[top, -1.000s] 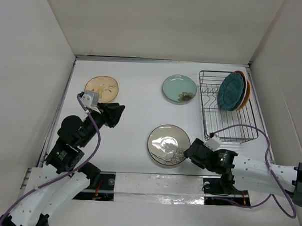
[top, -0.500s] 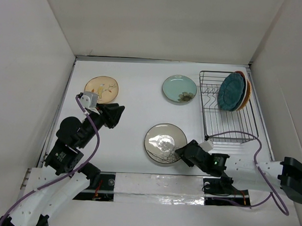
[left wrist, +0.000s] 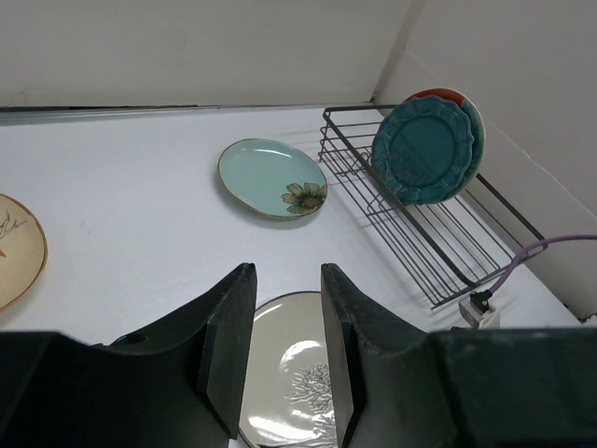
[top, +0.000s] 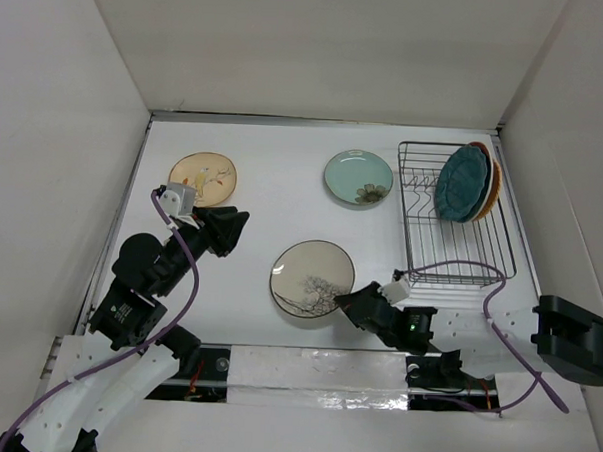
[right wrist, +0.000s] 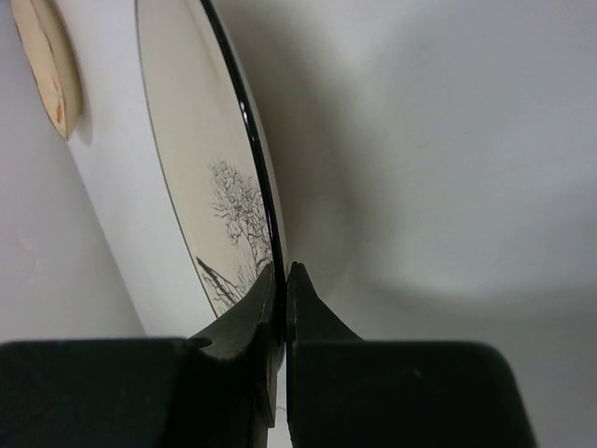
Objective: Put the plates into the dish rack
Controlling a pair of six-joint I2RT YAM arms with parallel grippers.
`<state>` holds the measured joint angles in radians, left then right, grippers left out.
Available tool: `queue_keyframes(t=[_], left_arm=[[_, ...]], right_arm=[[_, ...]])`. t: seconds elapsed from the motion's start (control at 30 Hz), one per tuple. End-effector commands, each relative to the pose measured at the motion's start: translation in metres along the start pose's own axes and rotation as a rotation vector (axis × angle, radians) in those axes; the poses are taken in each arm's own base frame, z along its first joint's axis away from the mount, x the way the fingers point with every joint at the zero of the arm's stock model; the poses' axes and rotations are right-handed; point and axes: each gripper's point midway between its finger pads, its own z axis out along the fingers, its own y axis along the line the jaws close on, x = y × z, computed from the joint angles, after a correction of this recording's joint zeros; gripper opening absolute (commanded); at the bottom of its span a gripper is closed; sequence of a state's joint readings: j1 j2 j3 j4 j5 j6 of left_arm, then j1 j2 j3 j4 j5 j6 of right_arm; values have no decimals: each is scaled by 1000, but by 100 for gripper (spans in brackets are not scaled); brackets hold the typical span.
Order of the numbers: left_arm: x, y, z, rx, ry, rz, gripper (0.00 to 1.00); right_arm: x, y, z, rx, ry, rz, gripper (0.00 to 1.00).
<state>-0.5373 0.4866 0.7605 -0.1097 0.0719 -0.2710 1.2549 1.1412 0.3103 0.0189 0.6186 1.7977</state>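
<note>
The right gripper (top: 342, 299) pinches the tree plate (top: 309, 276) by its thin rim, well left of the rack (top: 446, 242), so a swing could slip it free; the left gripper (left wrist: 284, 280) hangs spread.

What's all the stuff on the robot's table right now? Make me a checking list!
Surface: white table, no spills seen.
Job's things: dish rack holds a teal plate upright with an orange plate behind it. A tan plate, a light blue plate and a tree plate are not in the rack.
Clutter: nothing seen.
Grippers: right gripper pinches the tree plate's rim. Left gripper is open and empty, above the table.
Cables: a purple cable runs along each arm; the right arm's loops by the rack's near end.
Surroundings: plain white walls on three sides.
</note>
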Motion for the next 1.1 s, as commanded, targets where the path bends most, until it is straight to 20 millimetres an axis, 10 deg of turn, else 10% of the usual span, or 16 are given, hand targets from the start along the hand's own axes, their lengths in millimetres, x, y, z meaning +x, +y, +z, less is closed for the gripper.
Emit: queue_keyframes(t=[0.0, 0.23, 0.53, 0.77, 1.07], left_arm=[[-11, -7, 0, 31, -44, -2, 31], [-11, -7, -1, 32, -47, -1, 31], [-13, -10, -2, 44, -53, 0, 31], [-16, -12, -6, 57, -66, 1, 31], [-16, -12, -6, 54, -67, 1, 31]], right_arm=[[-1, 13, -7, 2, -66, -242, 0], [-31, 123, -41, -236, -211, -334, 0], [-169, 217, -91, -399, -504, -384, 0], [-316, 218, -151, -8, -904, -635, 0], [-410, 210, -170, 351, -1030, -801, 0]])
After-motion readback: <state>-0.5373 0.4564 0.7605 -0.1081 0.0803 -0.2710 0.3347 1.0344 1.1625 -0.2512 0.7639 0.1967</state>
